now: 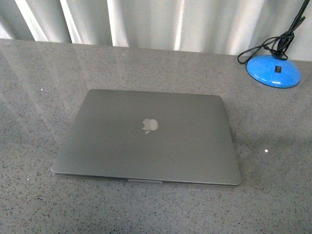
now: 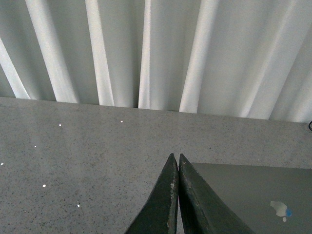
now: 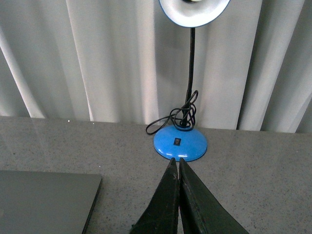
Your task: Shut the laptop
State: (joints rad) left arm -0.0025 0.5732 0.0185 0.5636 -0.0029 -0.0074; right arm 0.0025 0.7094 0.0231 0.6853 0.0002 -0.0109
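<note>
The laptop (image 1: pixel 148 136) lies flat on the grey speckled table (image 1: pixel 39 73) with its lid fully down, the pale apple logo (image 1: pixel 150 125) facing up in the middle of the lid and the front edge toward the robot. In the front view neither arm shows at all — only the table, the white curtain (image 1: pixel 161 22) behind it and the blue lamp base (image 1: pixel 273 70) at the far right corner, with a black cord (image 1: pixel 265 46) looped on top of it. The left gripper (image 2: pixel 177 161) has its two dark fingers pressed together tip to tip, nothing between them; the laptop's lid lies beyond it, toward its inner side and well below the tips, while bare tabletop spreads out on the other side and ahead up to the curtain. The right gripper (image 3: pixel 175 163) is likewise pinched tight with empty fingers — the blue lamp base stands well ahead of and below its tips, the thin black neck (image 3: pixel 191 63) rising to the white-lined lamp head (image 3: pixel 194 10) above. From this gripper a corner of the laptop shows off to its inner side, apart from the fingers.
</note>
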